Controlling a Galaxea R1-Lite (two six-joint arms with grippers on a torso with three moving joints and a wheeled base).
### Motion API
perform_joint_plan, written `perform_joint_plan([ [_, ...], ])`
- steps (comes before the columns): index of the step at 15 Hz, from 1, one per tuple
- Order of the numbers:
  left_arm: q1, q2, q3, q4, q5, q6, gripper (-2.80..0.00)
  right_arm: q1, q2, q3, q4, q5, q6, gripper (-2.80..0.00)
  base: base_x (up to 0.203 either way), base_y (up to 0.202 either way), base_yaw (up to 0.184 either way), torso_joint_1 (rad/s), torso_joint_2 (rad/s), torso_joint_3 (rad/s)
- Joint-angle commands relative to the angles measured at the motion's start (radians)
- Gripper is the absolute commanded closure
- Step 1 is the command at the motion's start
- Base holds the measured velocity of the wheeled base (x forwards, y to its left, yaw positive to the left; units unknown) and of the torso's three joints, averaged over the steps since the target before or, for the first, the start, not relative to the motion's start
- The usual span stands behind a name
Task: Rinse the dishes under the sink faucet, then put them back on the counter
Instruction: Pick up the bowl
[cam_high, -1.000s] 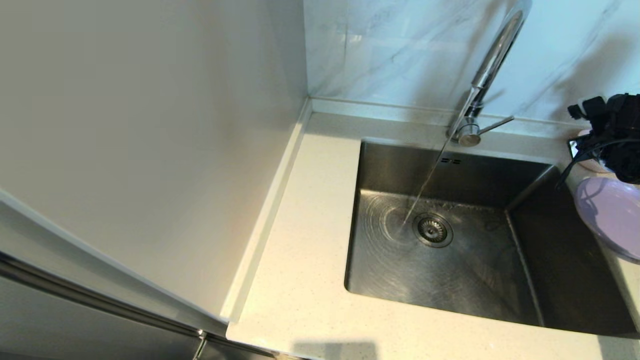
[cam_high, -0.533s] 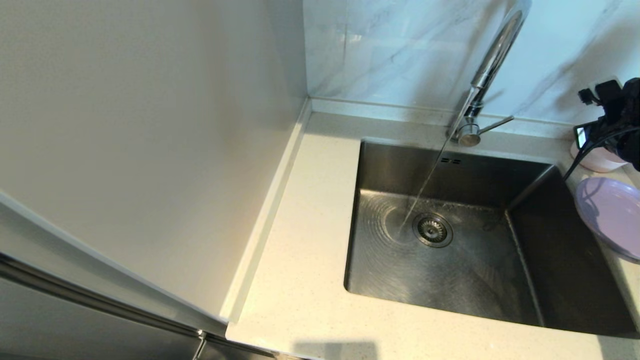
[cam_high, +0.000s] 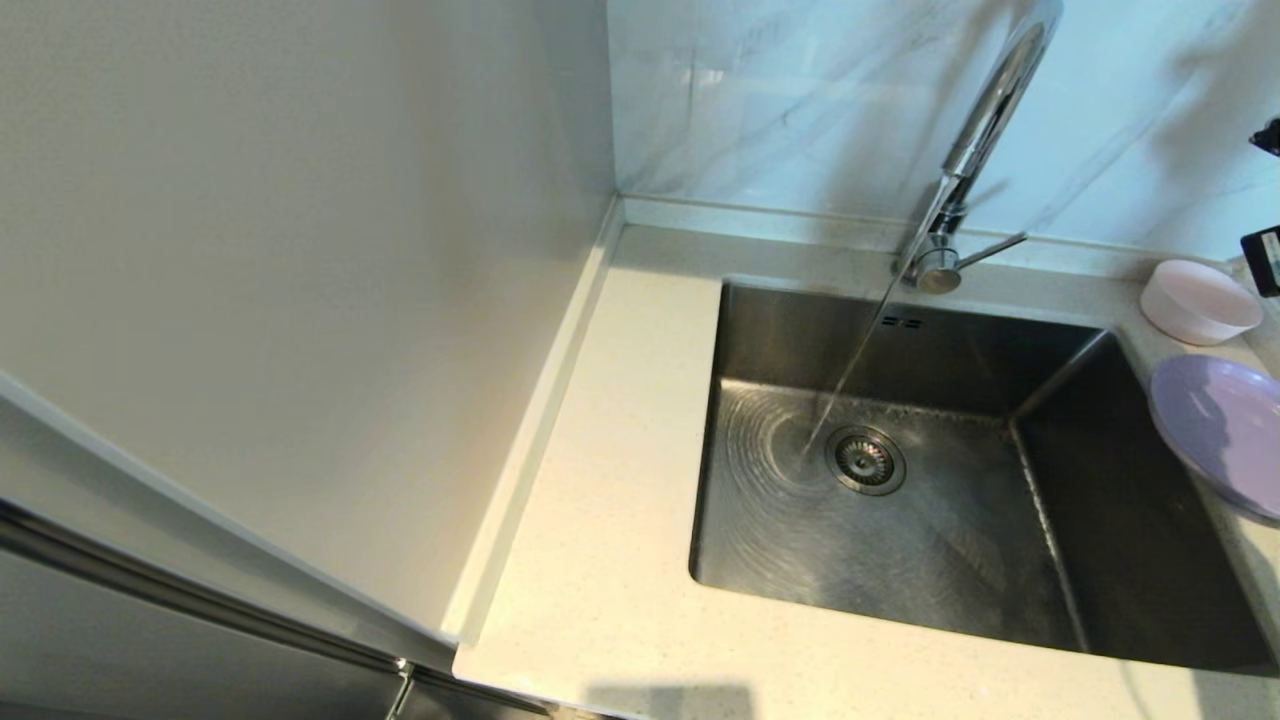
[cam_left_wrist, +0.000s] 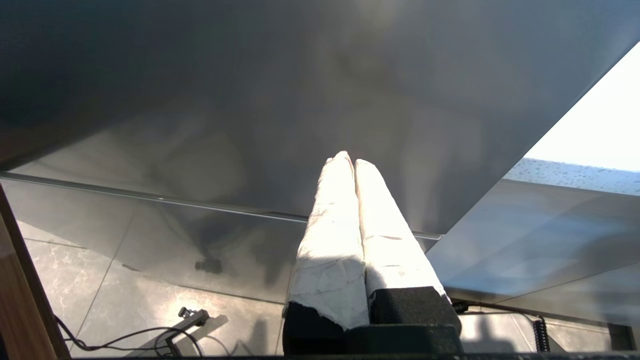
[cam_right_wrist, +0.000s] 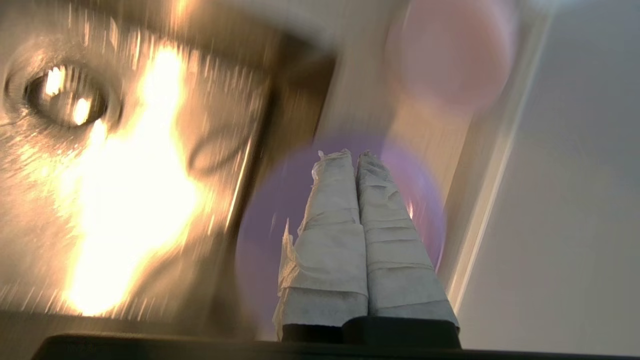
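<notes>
Water (cam_high: 845, 375) runs in a thin slanted stream from the faucet (cam_high: 975, 140) into the sink (cam_high: 800, 520), landing just beside the round drain strainer (cam_high: 866, 460) and spreading ripples over the steel floor. The faucet's side lever (cam_high: 990, 249) points out toward the right.

On the bench (cam_high: 600, 560), to the right of the sink, sit both dishes: the pale pink bowl (cam_high: 1198, 301) near the back edge, upright, and the lilac plate (cam_high: 1225, 430) just in front of it, its rim overhanging the sink's right edge. The two look close together; whether they touch cannot be told.

In the head view only a dark sliver of the right arm (cam_high: 1264, 260) shows at the right border, above and just beside the bowl. In the right wrist view the right tool (cam_right_wrist: 356, 154) has its wrapped fingers (cam_right_wrist: 327, 210) pressed together, holding nothing, with the plate (cam_right_wrist: 280, 210) spread beneath the tips, the bowl (cam_right_wrist: 452, 55) beyond it and the strainer (cam_right_wrist: 65, 97) off to one side.

The left tool (cam_left_wrist: 350, 161) sits parked away from the sink, its white-wrapped fingers (cam_left_wrist: 330, 225) together and empty, facing a grey cabinet panel (cam_left_wrist: 250, 100) above a tiled floor (cam_left_wrist: 130, 300).
</notes>
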Motion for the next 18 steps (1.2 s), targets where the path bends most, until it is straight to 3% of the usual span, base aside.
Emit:
perform_joint_plan([
  [1,0.000,0.000,0.000,0.000,0.000,0.000,0.00,-0.035,-0.046,-0.039,0.326,0.002,-0.002,0.00,0.000,0.000,0.000,0.000,0.00,0.000],
  [4,0.000,0.000,0.000,0.000,0.001,0.000,0.00,-0.034,-0.036,-0.047,0.429,0.009,0.018,0.00,0.000,0.000,0.000,0.000,0.00,0.000],
  [7,0.000,0.000,0.000,0.000,0.000,0.000,0.00,0.001,0.024,-0.047,0.306,0.002,0.164,0.00,0.000,0.000,0.000,0.000,0.00,0.000],
  [8,0.000,0.000,0.000,0.000,0.001,0.000,0.00,0.003,0.042,-0.046,0.242,-0.008,0.179,-2.80,0.000,0.000,0.000,0.000,0.00,0.000],
  [12,0.000,0.000,0.000,0.000,0.001,0.000,0.00,0.002,0.108,-0.044,-0.004,-0.126,0.179,-2.80,0.000,0.000,0.000,0.000,0.00,0.000],
  [18,0.000,0.000,0.000,0.000,0.001,0.000,0.00,-0.003,0.186,-0.044,-0.022,-0.146,0.177,-2.80,0.000,0.000,0.000,0.000,0.00,0.000],
])
